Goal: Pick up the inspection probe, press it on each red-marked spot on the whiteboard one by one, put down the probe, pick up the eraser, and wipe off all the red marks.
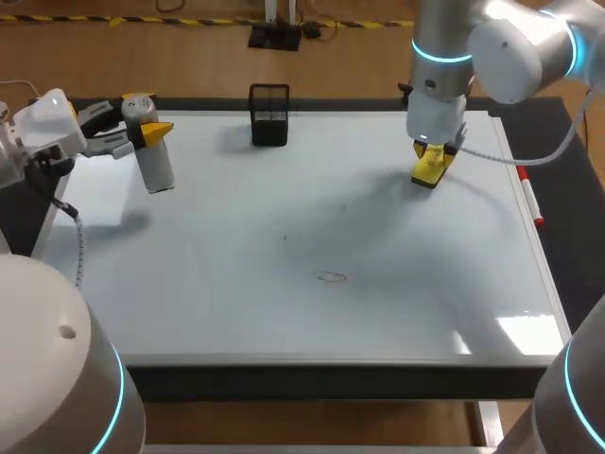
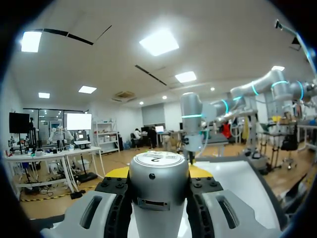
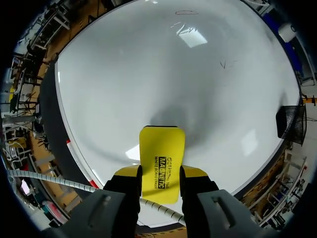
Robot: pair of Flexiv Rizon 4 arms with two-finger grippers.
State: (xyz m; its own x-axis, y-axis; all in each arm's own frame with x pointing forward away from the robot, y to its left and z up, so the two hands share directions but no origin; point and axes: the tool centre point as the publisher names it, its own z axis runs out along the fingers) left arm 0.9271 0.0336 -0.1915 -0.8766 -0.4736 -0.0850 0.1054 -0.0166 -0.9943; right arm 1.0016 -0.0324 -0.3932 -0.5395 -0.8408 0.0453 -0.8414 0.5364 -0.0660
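**Head view.** The whiteboard (image 1: 284,312) covers most of the table. My left arm comes in at the far left. The left gripper (image 1: 149,130) is clamped on the top of the probe (image 1: 157,166), a silver cylinder hanging nearly upright over the board's far left part. The probe's shadow falls on the board apart from it.

My right arm stands over the far right part. The right gripper (image 1: 433,151) grasps the yellow eraser (image 1: 428,168), which points down at the board. I cannot tell whether it touches the surface.

A black mesh basket (image 1: 269,115) stands at the far edge, between the two arms. A faint oval mark (image 1: 331,276) lies near the board's middle, and a small mark (image 1: 284,237) lies a little farther back. The oval looks reddish. A marker (image 1: 530,200) lies along the right rim.

**Left wrist view.** The probe fills the gap between the yellow tips, and both fingers press its sides. Its round cap faces the camera. The room lies beyond it.

**Right wrist view.** The eraser sits upright between the fingers, gripped from both sides. Its shadow lies on the board just ahead. Both faint marks show far ahead, and the basket is off to the side at the board's edge.
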